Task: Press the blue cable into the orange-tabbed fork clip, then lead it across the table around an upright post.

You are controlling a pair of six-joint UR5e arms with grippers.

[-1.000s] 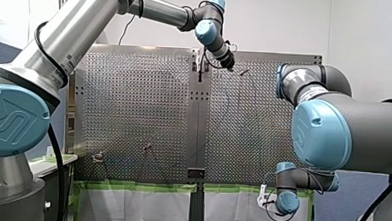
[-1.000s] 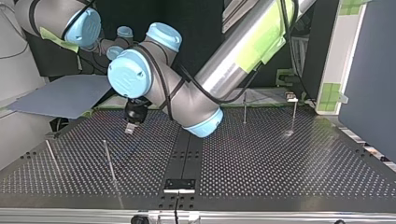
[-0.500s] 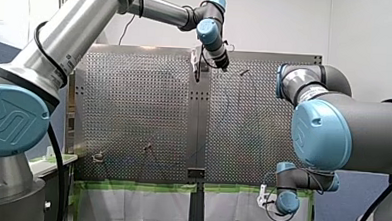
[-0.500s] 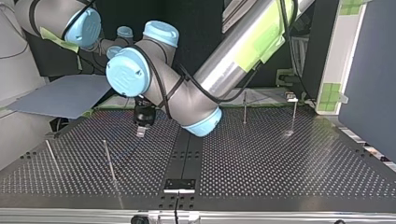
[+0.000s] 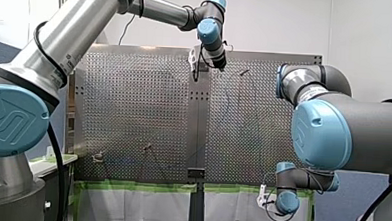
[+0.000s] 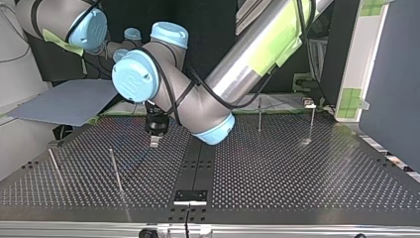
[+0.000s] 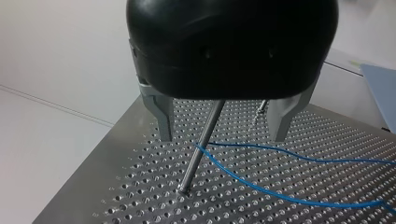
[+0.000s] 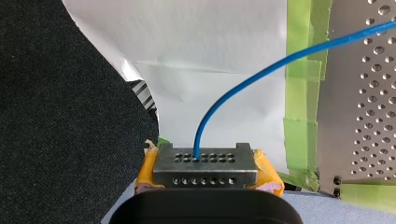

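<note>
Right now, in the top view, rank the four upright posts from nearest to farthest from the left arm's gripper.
1. inner post, at the view's left, beside my left gripper.
2. and 3. outer post, further left, and back post, right of centre: too close to call.
4. corner post, at the view's far right.

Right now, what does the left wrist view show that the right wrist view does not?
Only the left wrist view: my left claw, open, astride an upright post where the blue cable bends. Only the right wrist view: my right claw, yellow-padded, shut on that cable, and green tape. Both: the blue cable and the perforated table.
</note>
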